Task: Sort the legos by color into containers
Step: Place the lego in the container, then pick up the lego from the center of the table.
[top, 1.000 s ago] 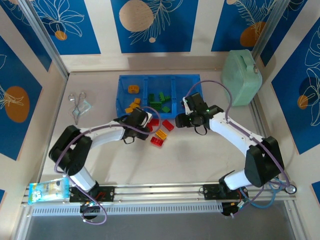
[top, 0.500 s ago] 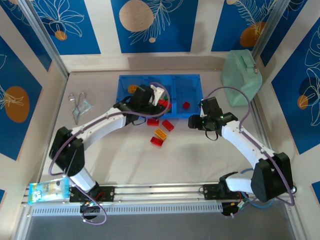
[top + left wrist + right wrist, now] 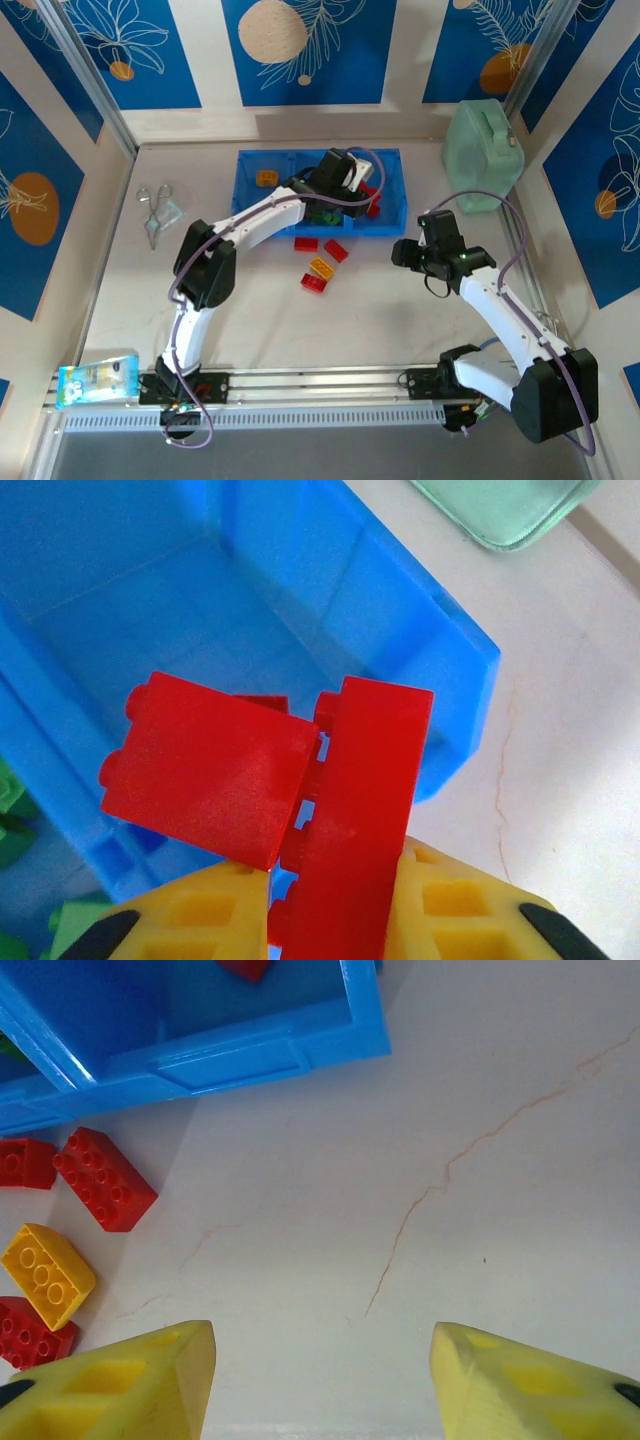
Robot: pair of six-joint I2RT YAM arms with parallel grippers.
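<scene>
**Fig.** Left pincer (image 3: 320, 880) shut on red bricks above the tray (image 3: 400, 610); right pincer (image 3: 322, 1338) open and empty.

The left pincer clamps a long red brick (image 3: 362, 800) upright between its fingers; a second red brick (image 3: 205, 780) touches its side, and whether this one is gripped or merely stuck on cannot be told; both hang over the right bay, where another red piece (image 3: 258, 702) lies. The likely fault is the second brick falling early, or the pair tumbling on release; either could strike a low wall and bounce out, or land among the green bricks (image 3: 15, 810) in the middle bay. The right pincer stands over bare table (image 3: 450, 1210), right of the loose red (image 3: 105, 1178) and yellow (image 3: 45, 1275) bricks just near of the tray.
</scene>
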